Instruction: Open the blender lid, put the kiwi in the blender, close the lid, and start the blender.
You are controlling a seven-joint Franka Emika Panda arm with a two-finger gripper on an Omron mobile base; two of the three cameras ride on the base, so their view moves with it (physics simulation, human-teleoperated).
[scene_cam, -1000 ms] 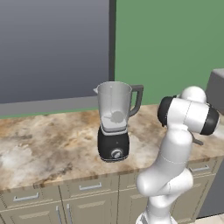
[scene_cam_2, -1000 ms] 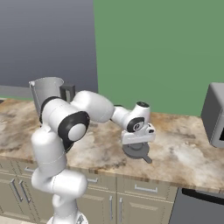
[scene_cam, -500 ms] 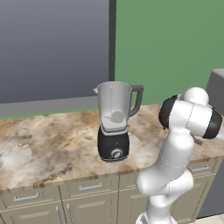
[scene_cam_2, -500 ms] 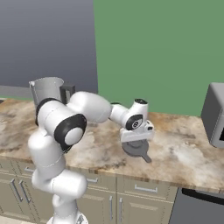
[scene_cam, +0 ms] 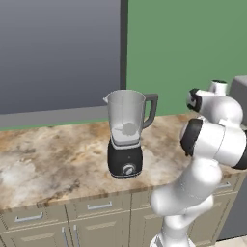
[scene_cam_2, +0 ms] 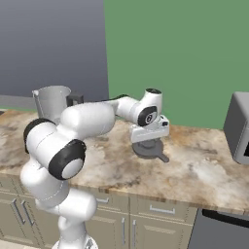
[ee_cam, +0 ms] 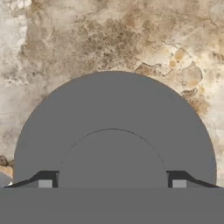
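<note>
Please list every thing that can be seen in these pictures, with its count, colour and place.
blender: one, clear grey jar on black base, no lid on it, on the counter's left part.
blender lid: one, dark grey, held above the counter right of the blender, under the end effector.
counter: one, brown marbled stone, over beige cabinets.
microwave: one, grey, at the counter's right end.
end effector: one, white, fingers astride the lid's knob, holding it.

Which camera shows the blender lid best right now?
The hand view: the lid is held up off the counter, its round outline and centre knob plain, between the end effector fingers. The right base view shows it small, edge-on under the hand.
</note>
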